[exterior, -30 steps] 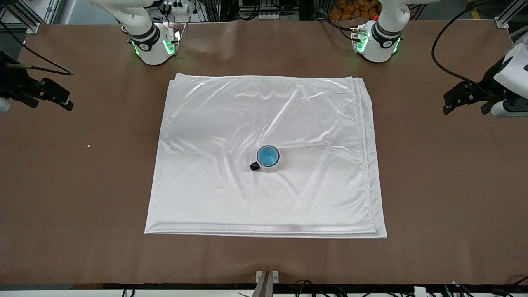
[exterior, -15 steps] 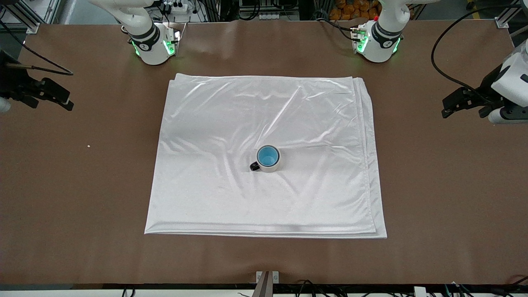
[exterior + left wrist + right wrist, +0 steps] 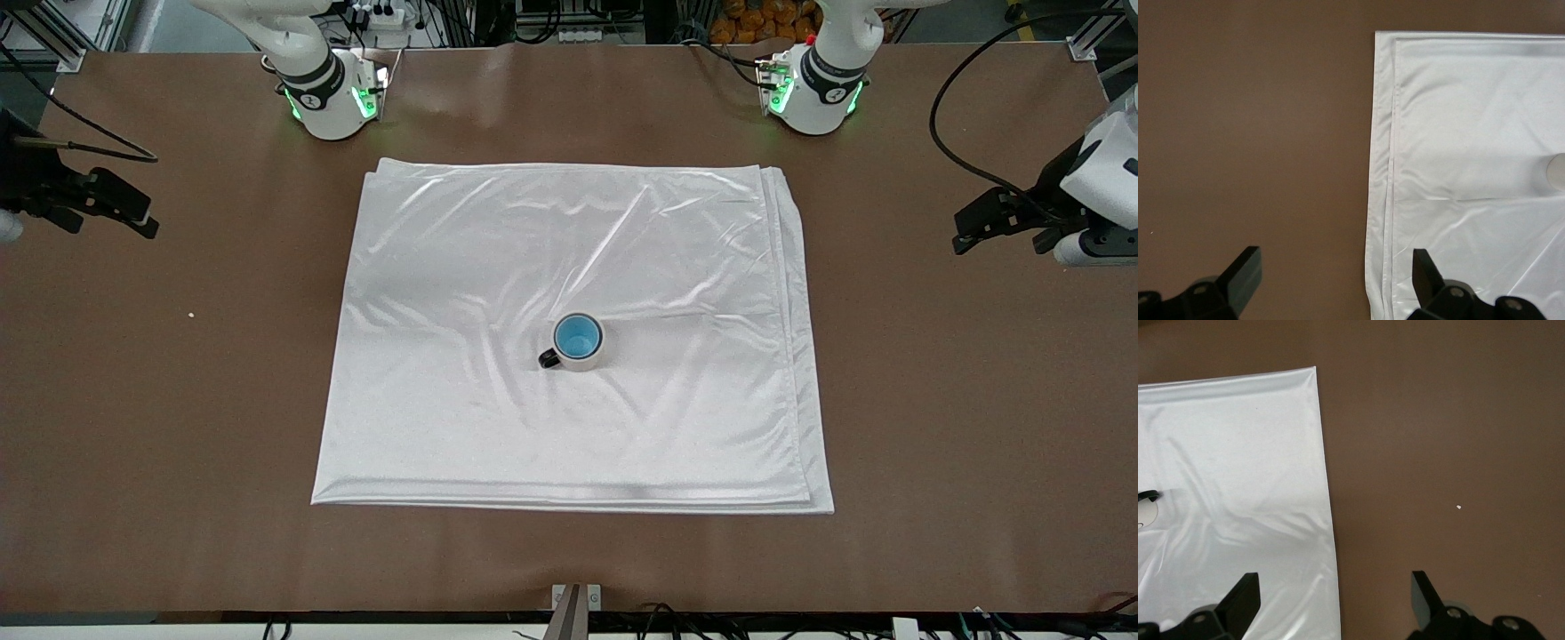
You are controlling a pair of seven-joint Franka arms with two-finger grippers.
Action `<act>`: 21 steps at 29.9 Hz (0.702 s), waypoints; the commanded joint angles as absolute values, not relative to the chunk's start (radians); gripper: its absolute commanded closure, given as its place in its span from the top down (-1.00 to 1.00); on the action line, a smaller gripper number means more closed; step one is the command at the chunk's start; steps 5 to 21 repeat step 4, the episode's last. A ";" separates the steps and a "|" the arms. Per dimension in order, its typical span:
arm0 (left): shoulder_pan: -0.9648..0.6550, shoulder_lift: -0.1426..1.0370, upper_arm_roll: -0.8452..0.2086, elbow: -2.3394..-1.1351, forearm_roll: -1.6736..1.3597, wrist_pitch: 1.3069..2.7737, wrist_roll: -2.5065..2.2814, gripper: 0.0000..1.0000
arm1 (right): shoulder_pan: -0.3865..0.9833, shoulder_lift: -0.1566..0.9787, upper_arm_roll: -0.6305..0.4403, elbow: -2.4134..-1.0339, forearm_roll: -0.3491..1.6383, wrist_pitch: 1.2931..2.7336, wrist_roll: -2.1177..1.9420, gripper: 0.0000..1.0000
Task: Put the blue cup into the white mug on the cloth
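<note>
front view, blue cup (image 3: 577, 336): sits nested inside the white mug (image 3: 584, 360), only its bright blue inside showing.
front view, mug: upright near the middle of the cloth (image 3: 444, 400), black loop handle pointing toward the right arm's end of the table.
front view, left gripper (image 3: 1000, 222): spread and empty, over bare table (image 3: 178, 400) off the cloth's edge at the left arm's end; this arm waits.
front view, right gripper (image 3: 107, 209): spread and empty, over bare table at the right arm's end.
left wrist view: fingers (image 3: 1245, 270) wide apart over the cloth's layered edge; a sliver of the mug's pale side shows at the frame's edge.
right wrist view: fingers (image 3: 1421, 590) wide apart over the cloth's edge; mug barely in frame.
handling: cup looks light, rigid, smooth (likely slippery); a rim pinch would suit. satin cloth may slide under a nudged mug.
progress: placement looks done.
</note>
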State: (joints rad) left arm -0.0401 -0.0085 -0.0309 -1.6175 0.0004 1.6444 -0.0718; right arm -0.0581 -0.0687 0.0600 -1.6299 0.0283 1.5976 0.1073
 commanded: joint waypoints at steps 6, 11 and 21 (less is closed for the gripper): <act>-0.028 0.000 -0.038 -1.589 -0.012 1.621 -0.048 1.00 | -0.072 -0.060 0.074 -1.605 0.023 1.585 0.097 1.00; -0.028 0.000 -0.038 -1.589 -0.012 1.621 -0.048 1.00 | -0.072 -0.060 0.074 -1.605 0.023 1.585 0.097 1.00; -0.028 0.000 -0.038 -1.589 -0.012 1.621 -0.048 1.00 | -0.072 -0.060 0.074 -1.605 0.023 1.585 0.097 1.00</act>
